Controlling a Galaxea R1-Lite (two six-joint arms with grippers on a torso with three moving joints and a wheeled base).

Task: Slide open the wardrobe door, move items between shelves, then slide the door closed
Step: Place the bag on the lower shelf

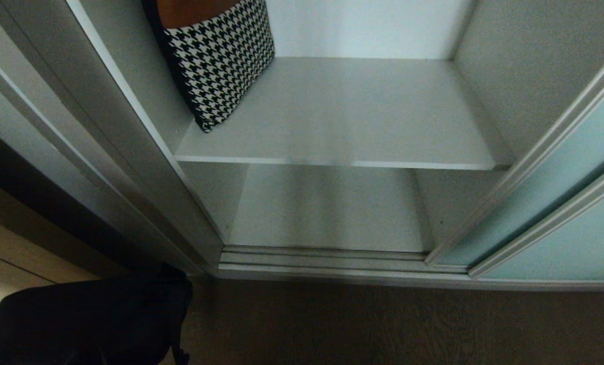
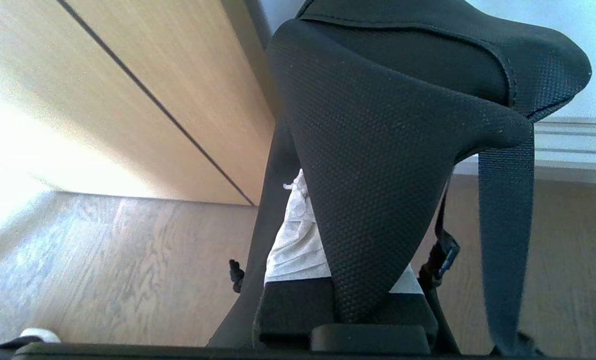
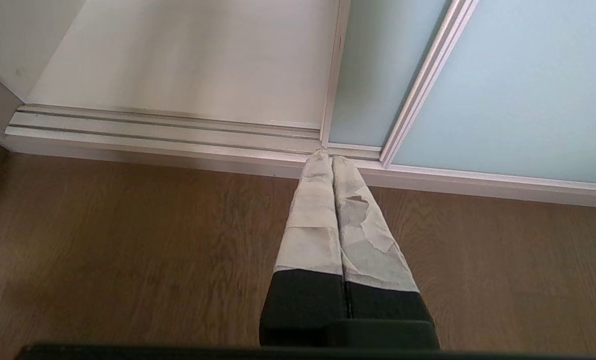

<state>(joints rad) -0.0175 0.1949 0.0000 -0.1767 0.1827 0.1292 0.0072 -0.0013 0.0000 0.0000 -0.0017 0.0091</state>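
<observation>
The sliding wardrobe door (image 1: 560, 172) of pale aqua glass stands pushed to the right, so the shelves are open to view. A black-and-white houndstooth cushion (image 1: 221, 56) leans in the back left corner of the upper shelf (image 1: 352, 121). The lower shelf (image 1: 327, 208) is bare. My left gripper (image 2: 348, 250) is shut on a black strappy mesh bundle (image 2: 378, 150), which hangs low above the wooden floor at the wardrobe's left front (image 1: 89, 324). My right gripper (image 3: 326, 157) is shut on nothing, low over the floor, pointing at the door's (image 3: 358, 75) bottom corner.
A ribbed silver floor track (image 1: 322, 258) runs along the wardrobe's foot. The grey wardrobe side frame (image 1: 129, 167) rises to the left of the opening, with a light tan wooden cabinet front (image 2: 143, 85) beyond it. A second aqua door panel (image 1: 575, 243) stands at the right.
</observation>
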